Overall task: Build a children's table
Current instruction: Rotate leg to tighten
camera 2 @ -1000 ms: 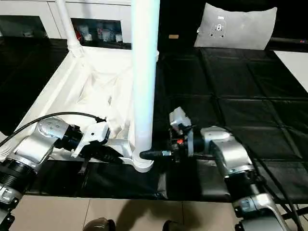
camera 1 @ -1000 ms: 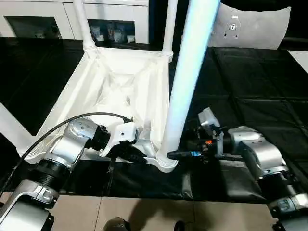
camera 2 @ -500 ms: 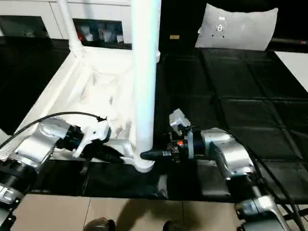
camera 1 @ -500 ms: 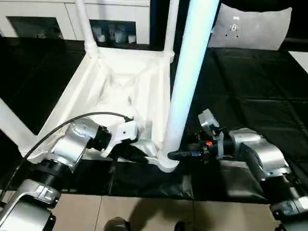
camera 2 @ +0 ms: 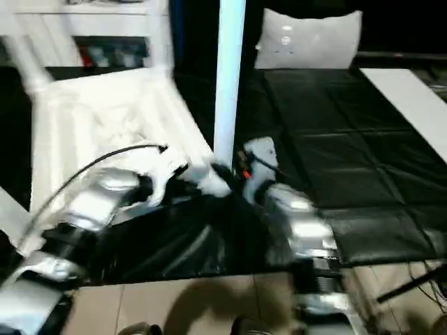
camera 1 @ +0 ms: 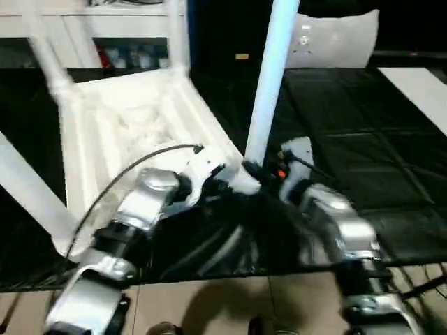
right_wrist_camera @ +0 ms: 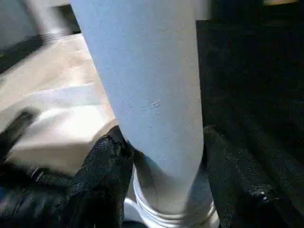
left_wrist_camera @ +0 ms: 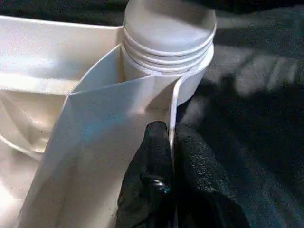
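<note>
- On the black mat (camera 1: 363, 139) lies the table top (camera 1: 133, 125), upside down, with its ribs facing up.
- From my head I see white legs standing up out of its corners: one at the near corner (camera 1: 269, 91), one at the far corner (camera 1: 178, 35), one on the far left (camera 1: 45, 52), and one slanting at the left edge (camera 1: 28, 188).
- My left gripper (left_wrist_camera: 172, 156) pinches the thin edge wall of the top, one black finger (left_wrist_camera: 152, 161) on each side of it. The left wrist view shows this up close, just beside the round corner socket (left_wrist_camera: 168, 38). From my head I see that pinch only as a blur.
- My right gripper (right_wrist_camera: 164, 156) is clamped on the near leg, low down by its socket. The right wrist view shows a black finger (right_wrist_camera: 102, 171) pressed on each side of the leg.
- From my head, both silver arms (camera 1: 150, 202) meet at that near corner.
- Far back I see a grey cushion (camera 1: 335, 42) and a white cabinet (camera 1: 105, 28), well apart from the top.
</note>
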Controlling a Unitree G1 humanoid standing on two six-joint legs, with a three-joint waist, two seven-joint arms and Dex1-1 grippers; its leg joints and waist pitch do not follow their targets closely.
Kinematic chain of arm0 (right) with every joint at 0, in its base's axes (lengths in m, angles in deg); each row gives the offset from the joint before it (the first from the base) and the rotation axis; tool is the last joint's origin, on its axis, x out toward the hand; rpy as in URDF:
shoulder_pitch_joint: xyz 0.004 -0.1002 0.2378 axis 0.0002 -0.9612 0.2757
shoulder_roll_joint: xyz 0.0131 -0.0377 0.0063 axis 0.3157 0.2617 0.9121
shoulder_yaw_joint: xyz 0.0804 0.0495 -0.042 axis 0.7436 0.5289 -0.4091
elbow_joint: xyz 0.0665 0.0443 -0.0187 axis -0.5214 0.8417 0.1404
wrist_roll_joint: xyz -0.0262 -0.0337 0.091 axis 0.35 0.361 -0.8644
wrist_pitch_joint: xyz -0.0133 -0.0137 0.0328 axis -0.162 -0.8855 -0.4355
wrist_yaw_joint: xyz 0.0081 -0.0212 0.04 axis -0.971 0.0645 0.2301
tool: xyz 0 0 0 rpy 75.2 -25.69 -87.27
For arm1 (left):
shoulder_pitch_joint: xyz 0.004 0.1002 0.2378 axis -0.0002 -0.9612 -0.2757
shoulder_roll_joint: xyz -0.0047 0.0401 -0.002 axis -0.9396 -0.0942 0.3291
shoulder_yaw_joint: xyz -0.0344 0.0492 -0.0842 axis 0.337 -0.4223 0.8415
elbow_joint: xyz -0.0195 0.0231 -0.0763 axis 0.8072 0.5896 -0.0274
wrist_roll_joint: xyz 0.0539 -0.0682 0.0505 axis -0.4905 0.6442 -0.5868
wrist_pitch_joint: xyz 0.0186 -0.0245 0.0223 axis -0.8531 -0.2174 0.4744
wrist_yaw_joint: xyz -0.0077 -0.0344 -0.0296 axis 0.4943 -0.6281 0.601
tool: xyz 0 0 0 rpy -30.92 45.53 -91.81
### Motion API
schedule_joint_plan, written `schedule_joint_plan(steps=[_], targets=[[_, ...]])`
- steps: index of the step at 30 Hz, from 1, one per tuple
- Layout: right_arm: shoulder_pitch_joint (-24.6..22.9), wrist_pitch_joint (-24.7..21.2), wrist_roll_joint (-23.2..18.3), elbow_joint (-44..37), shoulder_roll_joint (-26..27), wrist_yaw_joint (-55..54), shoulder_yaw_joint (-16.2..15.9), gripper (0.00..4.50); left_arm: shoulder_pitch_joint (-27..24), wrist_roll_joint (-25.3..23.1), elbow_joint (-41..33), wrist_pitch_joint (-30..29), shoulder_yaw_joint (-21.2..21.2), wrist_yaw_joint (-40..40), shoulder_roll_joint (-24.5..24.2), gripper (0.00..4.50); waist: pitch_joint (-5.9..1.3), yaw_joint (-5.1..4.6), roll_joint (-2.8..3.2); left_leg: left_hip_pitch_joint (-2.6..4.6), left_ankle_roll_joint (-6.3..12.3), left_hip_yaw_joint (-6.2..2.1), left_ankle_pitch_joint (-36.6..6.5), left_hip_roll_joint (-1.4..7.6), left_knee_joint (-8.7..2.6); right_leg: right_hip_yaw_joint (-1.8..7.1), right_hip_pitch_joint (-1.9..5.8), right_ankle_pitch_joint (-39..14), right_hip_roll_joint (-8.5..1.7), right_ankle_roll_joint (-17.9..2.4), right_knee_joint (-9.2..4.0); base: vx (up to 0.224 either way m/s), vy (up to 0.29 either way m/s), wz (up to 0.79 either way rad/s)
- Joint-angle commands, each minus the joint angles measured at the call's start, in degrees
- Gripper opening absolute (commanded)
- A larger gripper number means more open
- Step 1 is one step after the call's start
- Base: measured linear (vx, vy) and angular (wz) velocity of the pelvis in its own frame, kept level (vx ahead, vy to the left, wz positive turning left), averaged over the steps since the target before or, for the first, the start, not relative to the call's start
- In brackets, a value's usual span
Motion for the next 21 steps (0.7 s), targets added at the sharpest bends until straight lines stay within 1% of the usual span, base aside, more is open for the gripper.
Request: schedule_joint_plan(steps=[1, 2, 3, 4, 5, 6, 7, 8, 9, 11, 12, 13, 14, 15, 16, 17, 18, 19, 20, 21], targets=[[-0.2, -4.0, 0.2, 2.9, 6.8, -0.7, -8.3, 1.97, 2.9, 1.2, -0.1, 1.8, 0.0, 7.9, 6.0, 0.0, -3.08, 0.09, -0.32, 0.44, 0.4, -1.23, -19.3, 1.58, -5.23, 1.71, 2.16, -30.7, -2.91, -5.6, -5.38, 0.0, 0.0, 0.0], [-0.1, -3.0, 0.8, 3.1, 6.8, -1.1, -8.6, 1.97, 3.0, 1.2, 0.1, 2.3, 0.2, 8.9, 6.5, 0.0, -3.12, 0.15, -0.07, 0.7, 0.46, -1.03, -19.2, 1.62, -5.17, 2.1, 1.88, -28.1, -2.89, -6.5, -5.2, 0.0, 0.0, 0.0], [-0.1, -2.6, 1.0, 2.9, 6.6, -1.1, -8.7, 1.97, 3.1, 1.0, 0.2, 2.4, 0.0, 9.1, 6.6, 0.0, -3.15, 0.11, -0.27, 0.56, 0.87, -0.95, -19.2, 1.56, -5.21, 2.22, 2.07, -26.0, -2.76, -7.2, -4.97, 0.0, 0.0, 0.0], [-0.4, -1.9, 1.2, 2.6, 6.5, -1.3, -8.4, 1.97, 3.1, 0.9, 0.2, 2.5, -0.1, 9.3, 6.8, 0.0, -3.21, 0.19, -0.32, 0.54, 1.19, -0.84, -19.0, 1.5, -5.17, 2.3, 2.14, -25.2, -2.73, -7.4, -4.91, 0.0, 0.0, 0.0], [-0.8, -0.9, 0.7, 2.2, 6.2, -0.7, -7.9, 2.52, 3.0, 0.9, -0.2, 2.4, -0.4, 8.7, 6.7, 0.0, -3.28, 0.32, -0.34, 0.47, 1.69, -0.75, -18.0, 1.52, -5.13, 2.51, 2.21, -23.3, -2.81, -8.0, -4.7, 0.0, 0.0, 0.0], [-0.8, -0.9, 0.7, 2.2, 6.2, -0.7, -7.9, 2.52, 3.0, 0.9, -0.2, 2.4, -0.4, 8.7, 6.7, 0.0, -3.33, 0.36, -0.29, 0.38, 1.97, -0.73, -17.4, 1.52, -5.13, 2.57, 2.32, -22.3, -2.85, -8.3, -4.58, 0.0, 0.0, 0.0], [-1.5, -0.2, 0.5, 1.7, 5.7, 0.4, -7.4, 2.67, 2.6, 0.8, -0.8, 2.1, -0.4, 7.9, 6.5, 0.0, -3.41, 0.46, -0.27, 0.26, 2.45, -0.64, -16.0, 1.54, -5.06, 2.65, 2.46, -20.4, -2.87, -8.9, -4.37, 0.0, 0.0, 0.0], [-2.6, 0.6, 0.4, 0.7, 4.2, 2.2, -7.2, 2.67, 2.0, 0.9, -1.7, 2.1, -0.5, 6.7, 5.8, 0.0, -3.43, 0.68, 0.03, 0.24, 2.8, -0.59, -15.1, 1.6, -5.01, 2.7, 2.52, -19.0, -2.91, -9.4, -4.21, 0.0, 0.0, 0.0], [-3.4, 1.4, 0.5, 0.1, 3.0, 3.6, -7.3, 2.86, 1.5, 0.9, -2.3, 2.3, -0.6, 5.8, 5.3, 0.0, -3.56, 0.84, -0.15, 0.25, 3.24, -0.46, -14.4, 1.65, -4.88, 2.72, 2.63, -17.9, -2.87, -9.8, -4.14, 0.0, 0.0, 0.0], [-4.6, 3.5, 0.8, -0.7, 0.0, 6.3, -7.1, 3.01, 0.6, 1.3, -3.2, 3.3, -0.8, 3.5, 3.7, 0.0, -3.67, 1.18, -0.22, 0.37, 3.89, -0.29, -13.2, 1.7, -4.68, 2.78, 2.67, -16.1, -2.84, -10.5, -3.97, 0.0, 0.0, 0.0], [-5.2, 5.5, 1.0, -1.0, -2.3, 8.0, -6.8, 3.01, -0.1, 1.6, -3.7, 4.1, -1.0, 1.8, 2.5, 0.0, -3.66, 1.23, -0.25, 0.32, 4.18, -0.2, -12.8, 1.64, -4.62, 2.8, 2.7, -15.5, -2.87, -10.8, -3.94, 0.0, 0.0, 0.0], [-5.5, 6.4, 0.7, -1.3, -3.8, 9.8, -6.4, 3.08, -0.7, 1.8, -4.0, 4.8, -1.2, 0.4, 1.4, 0.0, -3.86, 1.36, -0.4, 0.08, 4.84, -0.2, -11.2, 1.57, -4.45, 2.72, 3.06, -14.2, -2.98, -11.1, -3.73, 0.0, 0.0, 0.0], [-5.6, 6.9, 0.3, -1.5, -4.8, 11.0, -6.1, 3.18, -1.1, 1.9, -4.2, 5.4, -1.4, -0.6, 0.7, 0.0, -3.91, 1.54, -0.32, -0.11, 5.75, -0.11, -9.4, 1.55, -4.31, 2.7, 3.14, -12.4, -2.98, -11.6, -3.56, 0.0, 0.0, 0.0], [-5.6, 7.6, -0.8, -1.6, -6.5, 13.7, -5.1, 3.29, -1.8, 2.1, -4.2, 6.9, -1.9, -3.0, -1.0, 0.0, -3.99, 1.51, -0.34, -0.27, 6.56, -0.15, -8.1, 1.52, -4.21, 2.62, 3.27, -11.0, -2.92, -12.1, -3.34, 0.0, 0.0, 0.0], [-5.5, 7.8, -1.4, -1.7, -7.8, 15.7, -4.8, 3.41, -2.2, 2.1, -4.3, 7.7, -2.1, -4.7, -2.3, 0.0, -4.1, 1.48, -0.31, -0.52, 6.82, -0.26, -7.2, 1.5, -4.15, 2.53, 3.55, -10.1, -2.94, -12.3, -3.07, 0.052, -0.045, -0.02], [-5.5, 7.8, -1.4, -1.7, -7.8, 15.7, -4.8, 3.41, -2.2, 2.1, -4.3, 7.7, -2.1, -4.7, -2.3, 0.0, -4.13, 1.31, -0.29, -0.49, 7.33, -0.14, -6.2, 1.58, -4.1, 2.51, 3.51, -8.3, -2.81, -13.1, -2.89, 0.0, 0.0, 0.0], [-5.0, 8.5, -2.2, -1.4, -11.1, 20.5, -4.5, 3.52, -3.4, 2.8, -4.6, 10.7, -2.9, -9.7, -5.1, 0.0, -4.22, 1.39, -0.22, -0.42, 7.47, -0.16, -5.6, 1.56, -3.95, 2.43, 3.6, -7.0, -2.8, -13.6, -2.76, 0.0, 0.0, 0.0], [-5.0, 8.5, -2.2, -1.4, -11.3, 20.8, -4.4, 3.63, -3.4, 2.8, -4.7, 10.9, -2.9, -10.0, -5.3, 0.0, -4.24, 1.17, -0.31, -0.47, 7.69, -0.05, -5.3, 1.6, -3.9, 2.51, 3.59, -6.2, -2.74, -13.9, -2.65, 0.0, 0.0, 0.0], [-4.5, 8.7, -3.1, -1.2, -13.7, 24.9, -4.1, 3.63, -4.4, 3.4, -5.2, 13.8, -3.8, -14.7, -7.7, 0.0, -4.24, 1.3, -0.45, -0.47, 7.91, -0.06, -5.0, 1.59, -3.86, 2.44, 3.75, -5.9, -2.74, -14.3, -2.55, 0.0, 0.0, 0.0], [-4.2, 8.9, -3.4, -1.2, -14.8, 27.1, -4.2, 3.63, -4.9, 3.6, -5.5, 15.0, -4.3, -17.0, -8.9, 0.0, -4.1, 1.35, -0.28, -0.26, 8.16, 0.08, -5.5, 1.65, -3.86, 2.52, 3.53, -6.6, -2.75, -14.6, -2.73, 0.0, 0.0, 0.0]])
